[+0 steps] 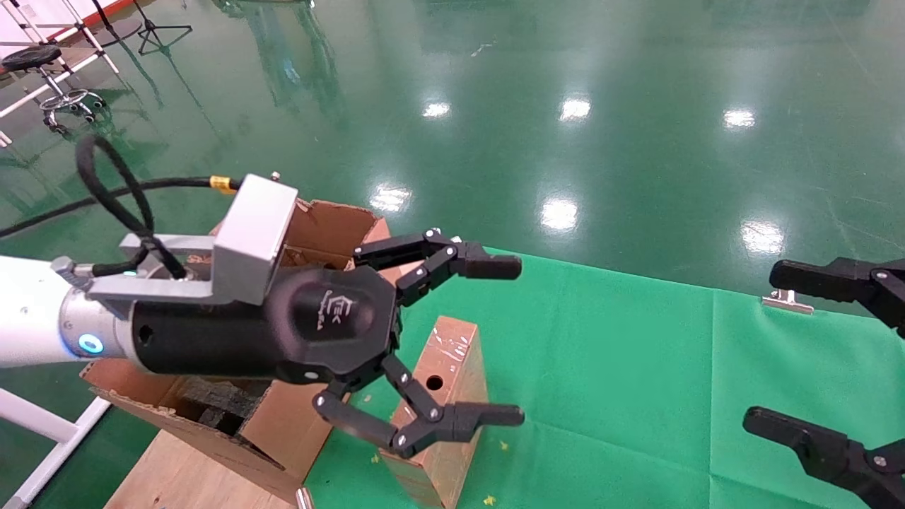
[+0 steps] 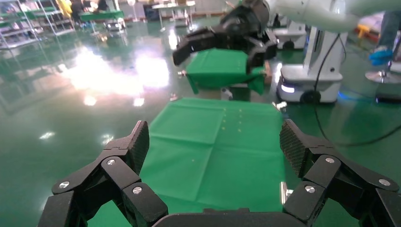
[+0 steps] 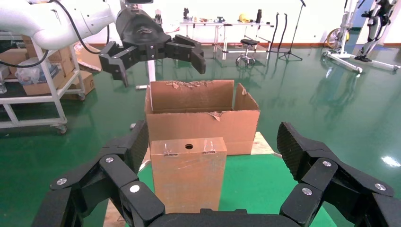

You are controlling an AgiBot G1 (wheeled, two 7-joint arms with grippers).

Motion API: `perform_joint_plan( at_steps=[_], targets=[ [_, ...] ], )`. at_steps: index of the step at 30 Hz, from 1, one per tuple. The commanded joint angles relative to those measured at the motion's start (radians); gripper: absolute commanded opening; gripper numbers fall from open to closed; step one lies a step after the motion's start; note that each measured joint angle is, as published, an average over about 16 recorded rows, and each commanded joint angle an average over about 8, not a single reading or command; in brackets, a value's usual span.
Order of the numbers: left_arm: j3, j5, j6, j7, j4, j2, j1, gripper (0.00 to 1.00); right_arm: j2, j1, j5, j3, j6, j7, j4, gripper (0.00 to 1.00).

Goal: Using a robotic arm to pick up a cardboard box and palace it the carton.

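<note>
In the head view, nearest to the camera is one robotic arm (image 1: 28, 318), the left one, white with a blue ring light. Its left gripper (image 1: 505, 339) hangs spread wide with nothing between the fingers, above the one cardboard box (image 1: 444, 396). This small box stands upright on the green cloth (image 1: 636, 367), with one round hole in the narrow side that faces up, and it is not touched by any finger. Just beside it, on the robot's left, stands the one carton (image 1: 332, 226), with torn flaps up and black foam (image 1: 212, 399) inside. At the right edge, the right gripper (image 1: 792, 350) is also spread and holds nothing, well apart from the box. Behind all lies the shiny green floor (image 1: 565, 85).
</note>
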Motion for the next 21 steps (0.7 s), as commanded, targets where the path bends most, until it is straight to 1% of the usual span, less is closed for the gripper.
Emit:
perform_joint_plan(
  at_steps=[1, 8, 12, 17, 21],
  targets=[
    [0.003, 0.012, 0.000, 0.001, -0.005, -0.006, -0.003, 1.00, 0.000, 0.000, 0.000, 0.000, 0.000, 0.000, 0.000, 0.00],
    [0.040, 0.129, -0.035, -0.063, -0.016, -0.039, -0.045, 1.00, 0.000, 0.000, 0.000, 0.000, 0.000, 0.000, 0.000, 0.00],
    [0.050, 0.160, -0.045, -0.075, -0.019, -0.036, -0.068, 1.00, 0.000, 0.000, 0.000, 0.000, 0.000, 0.000, 0.000, 0.00],
    [0.052, 0.172, -0.039, -0.062, -0.027, -0.030, -0.085, 1.00, 0.000, 0.000, 0.000, 0.000, 0.000, 0.000, 0.000, 0.00],
    [0.059, 0.203, -0.040, -0.070, -0.026, -0.042, -0.094, 1.00, 0.000, 0.000, 0.000, 0.000, 0.000, 0.000, 0.000, 0.00]
  ],
)
